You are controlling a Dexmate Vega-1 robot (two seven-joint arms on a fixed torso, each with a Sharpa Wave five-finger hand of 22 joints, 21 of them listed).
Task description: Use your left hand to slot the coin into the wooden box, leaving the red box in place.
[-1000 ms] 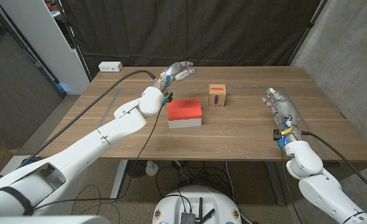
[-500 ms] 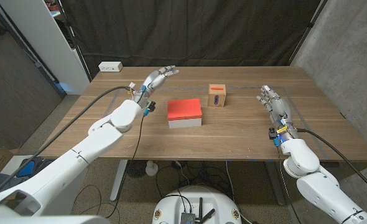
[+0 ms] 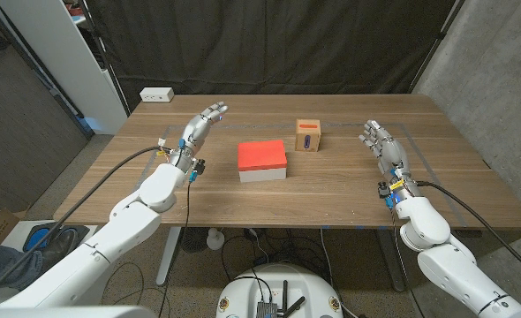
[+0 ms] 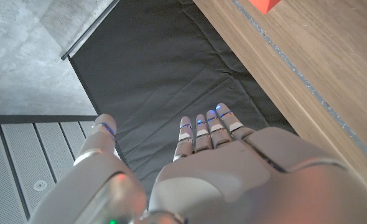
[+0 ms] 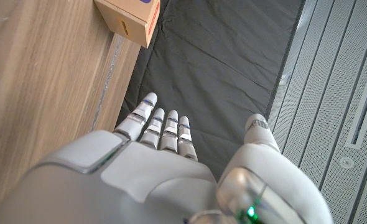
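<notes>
Right robot hand (image 3: 382,148): near table (image 3: 331,199) edge, fingers apart, holds nothing; moved slightly inward vs. 1 s ago. Left robot hand (image 3: 197,129): fingers spread, empty; pulled back from beyond the red box (image 3: 261,161) to the left side. Wooden box (image 3: 308,136) stands farther back, right of red box, apart. Coin not visible; judged already slotted, red box undisturbed.

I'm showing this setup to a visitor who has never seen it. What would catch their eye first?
Probably the red box, the brightest thing, lying mid-table on a white base. Just behind and to its right stands the small wooden box with a slot in its front. The left hand and right hand flank them, fingers apart, holding nothing.
</notes>
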